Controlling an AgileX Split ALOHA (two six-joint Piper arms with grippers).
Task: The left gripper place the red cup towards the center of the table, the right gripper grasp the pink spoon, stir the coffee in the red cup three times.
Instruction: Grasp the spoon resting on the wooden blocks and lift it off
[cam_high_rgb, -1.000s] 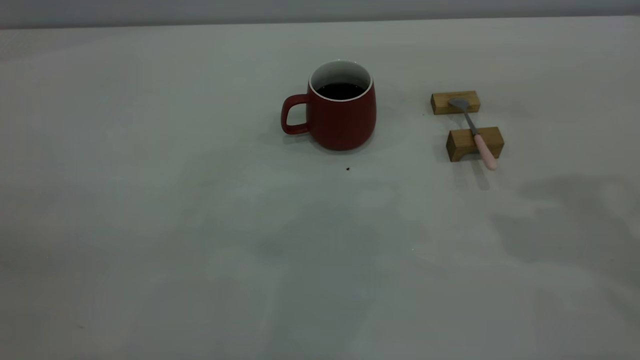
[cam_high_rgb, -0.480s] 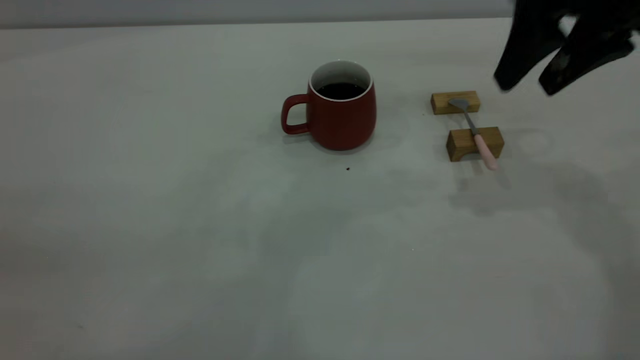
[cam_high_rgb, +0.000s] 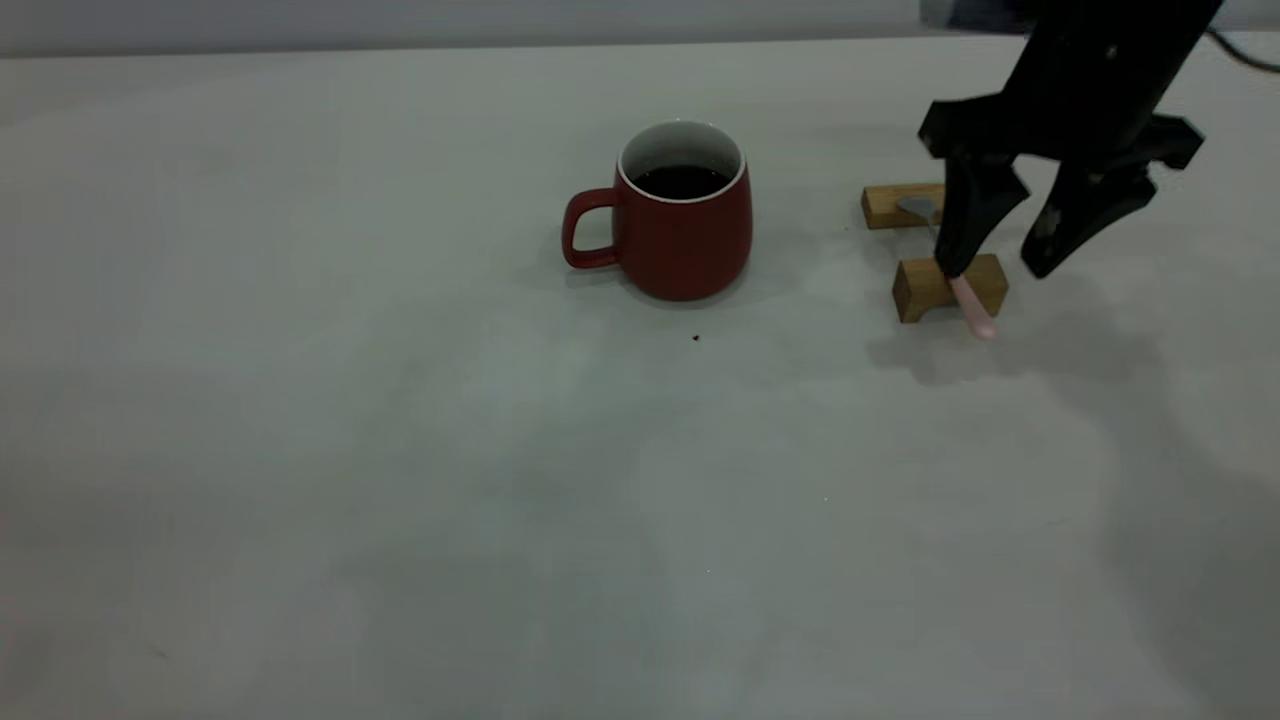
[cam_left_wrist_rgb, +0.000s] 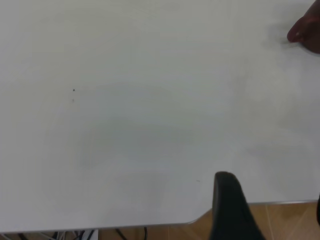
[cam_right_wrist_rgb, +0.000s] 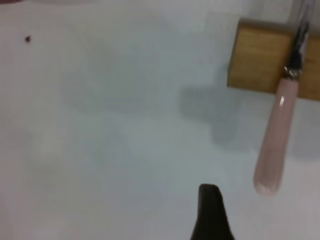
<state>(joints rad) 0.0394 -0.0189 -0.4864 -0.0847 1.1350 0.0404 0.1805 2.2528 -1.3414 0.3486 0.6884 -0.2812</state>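
The red cup (cam_high_rgb: 685, 240) stands upright at mid-table, handle to the left, with dark coffee (cam_high_rgb: 682, 181) inside. The pink spoon (cam_high_rgb: 972, 308) lies across two wooden blocks, its grey bowl on the far block (cam_high_rgb: 888, 205) and its neck on the near block (cam_high_rgb: 925, 288). My right gripper (cam_high_rgb: 993, 267) hangs open just over the near block, with one fingertip at the spoon's neck and the other to the right of the block. In the right wrist view the pink handle (cam_right_wrist_rgb: 275, 145) lies beside one finger (cam_right_wrist_rgb: 210, 215). The left gripper (cam_left_wrist_rgb: 272, 210) is open over the table's edge, far from the cup (cam_left_wrist_rgb: 307, 32).
A tiny dark speck (cam_high_rgb: 696, 338) lies in front of the cup. The table (cam_high_rgb: 400, 450) stretches wide to the left and front. In the left wrist view the table's edge (cam_left_wrist_rgb: 150, 226) shows, with a wooden floor beyond.
My right gripper came into view from the upper right and dropped down to the spoon on the blocks. Cup and spoon have not moved.
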